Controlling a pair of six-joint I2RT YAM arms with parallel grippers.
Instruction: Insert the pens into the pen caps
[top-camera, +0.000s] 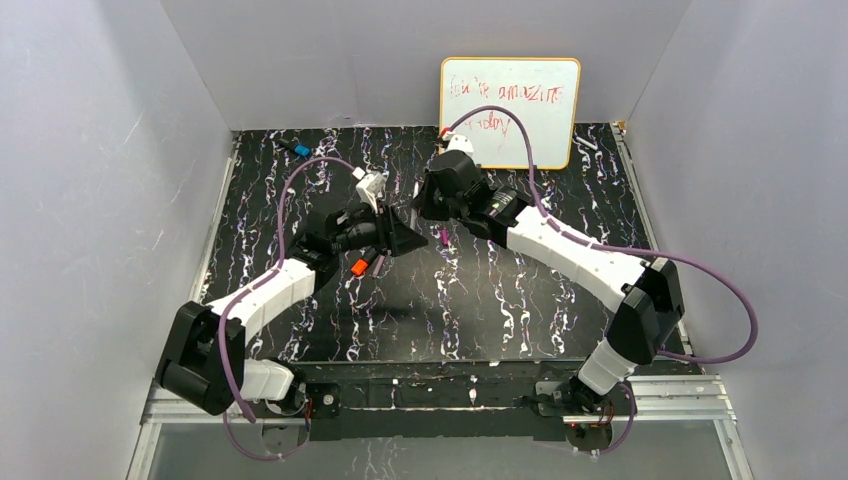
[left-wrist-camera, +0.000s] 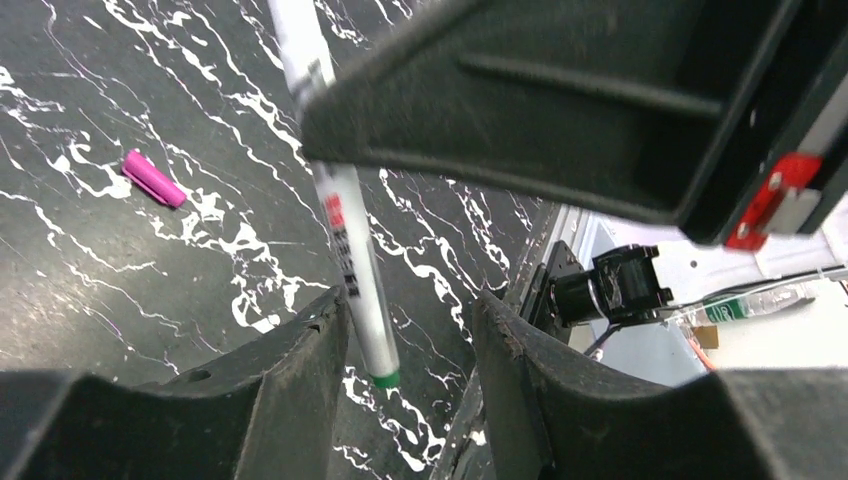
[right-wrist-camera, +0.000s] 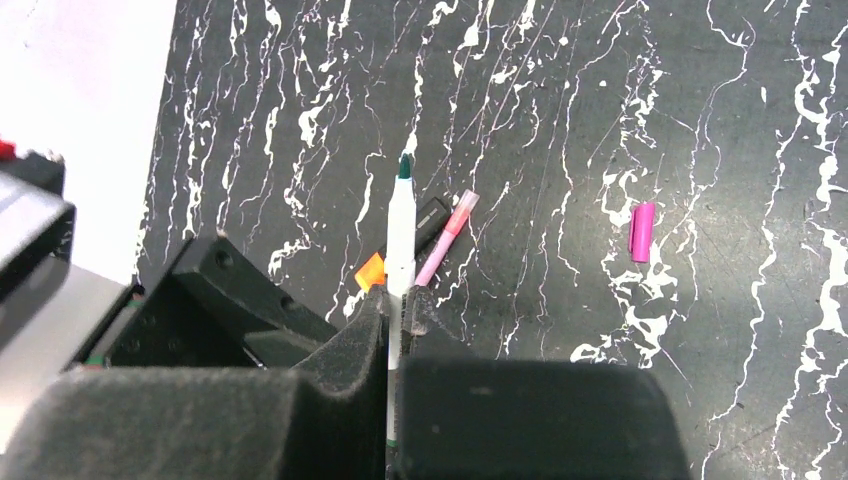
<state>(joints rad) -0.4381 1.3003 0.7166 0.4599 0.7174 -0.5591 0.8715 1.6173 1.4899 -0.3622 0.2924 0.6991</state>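
The green-tipped white marker (right-wrist-camera: 402, 215) is clamped by the right gripper (right-wrist-camera: 398, 298) and presented between the parted fingers of the left gripper (left-wrist-camera: 410, 305), presumably for transfer.

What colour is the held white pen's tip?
Green; the pen shows best in the right wrist view.

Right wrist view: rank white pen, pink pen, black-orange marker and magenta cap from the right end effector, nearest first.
1. White pen: clamped in the right end effector.
2. Pink pen and black-orange marker: on the table past its fingertips, too close to call.
3. Magenta cap: far right.
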